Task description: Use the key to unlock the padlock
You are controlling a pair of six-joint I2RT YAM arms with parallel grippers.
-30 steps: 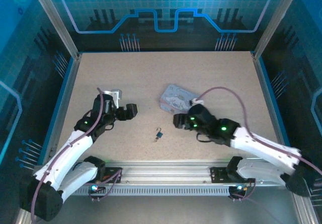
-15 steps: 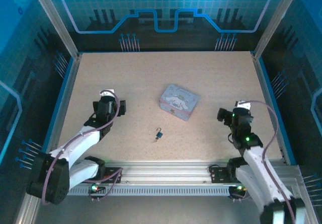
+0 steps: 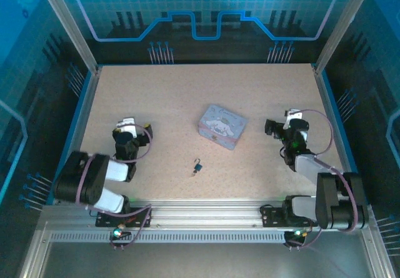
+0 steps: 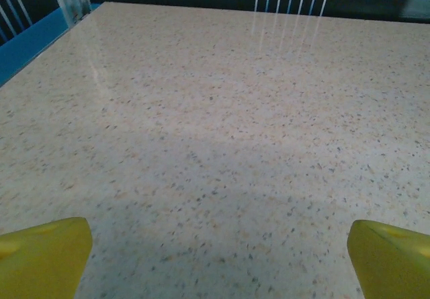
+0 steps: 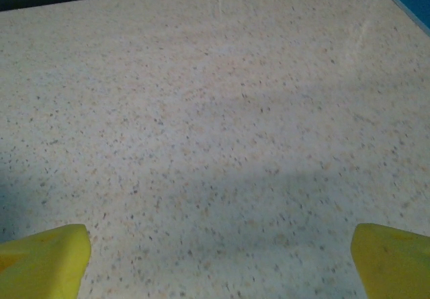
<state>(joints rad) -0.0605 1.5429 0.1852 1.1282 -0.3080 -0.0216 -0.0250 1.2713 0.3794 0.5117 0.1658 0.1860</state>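
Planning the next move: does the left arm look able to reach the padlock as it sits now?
Probably yes. The padlock lies on open table near the front, clear of the tin, and nothing stands between it and the left gripper, whose jaws are open. The folded arm would need to extend.

Both arms crouch low, left pincer [image 4: 218, 255] and right pincer [image 5: 220, 255] spread wide.
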